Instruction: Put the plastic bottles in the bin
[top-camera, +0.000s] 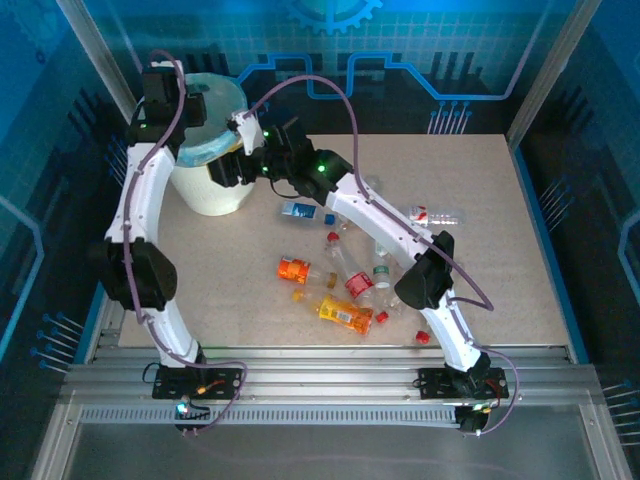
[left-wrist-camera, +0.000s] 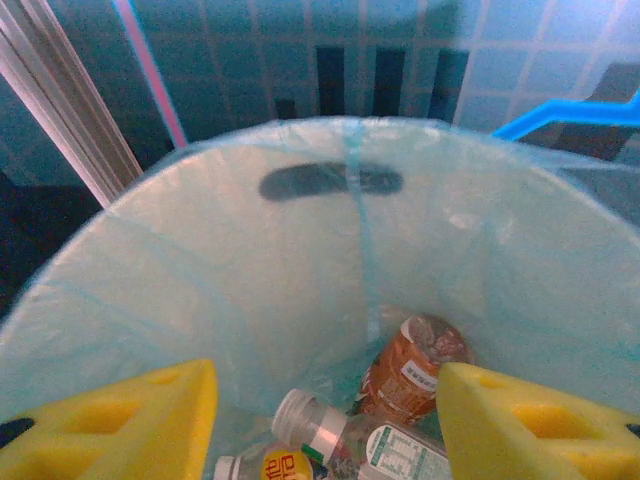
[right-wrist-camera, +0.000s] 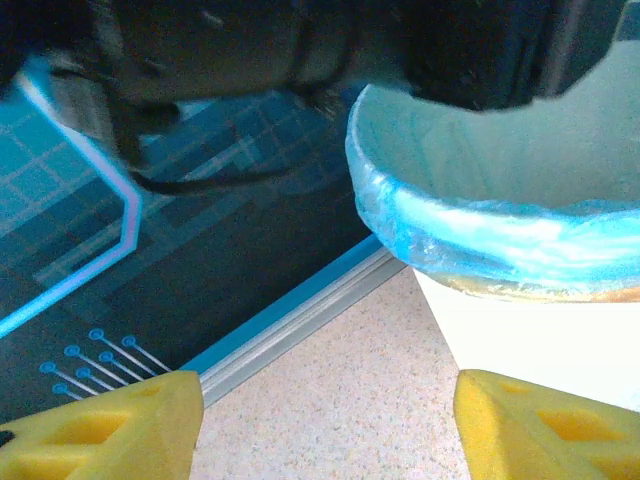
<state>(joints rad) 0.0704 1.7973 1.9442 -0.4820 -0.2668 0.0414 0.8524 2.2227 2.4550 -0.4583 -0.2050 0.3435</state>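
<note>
My left gripper (left-wrist-camera: 328, 405) hangs open over the bin (top-camera: 212, 190), a cream bucket lined with a pale blue bag (left-wrist-camera: 250, 260). Nothing sits between its yellow fingers (left-wrist-camera: 130, 425). Below it, inside the bin, lie an orange bottle (left-wrist-camera: 408, 372), a clear bottle with a pale cap (left-wrist-camera: 312, 424) and a green-labelled one (left-wrist-camera: 400, 455). My right gripper (right-wrist-camera: 325, 425) is open and empty beside the bin's rim (right-wrist-camera: 480, 235), high over bare table. Several plastic bottles lie on the table: an orange one (top-camera: 294, 270), a yellow-orange one (top-camera: 345, 314), a red-labelled one (top-camera: 358, 283) and a blue-labelled one (top-camera: 303, 211).
A clear bottle with a red label (top-camera: 436, 214) lies right of the right arm (top-camera: 370, 210). A loose red cap (top-camera: 422, 337) lies near the table's front edge. The left arm (top-camera: 140, 210) stands along the left side. A metal rail (right-wrist-camera: 290, 325) borders the table behind the bin.
</note>
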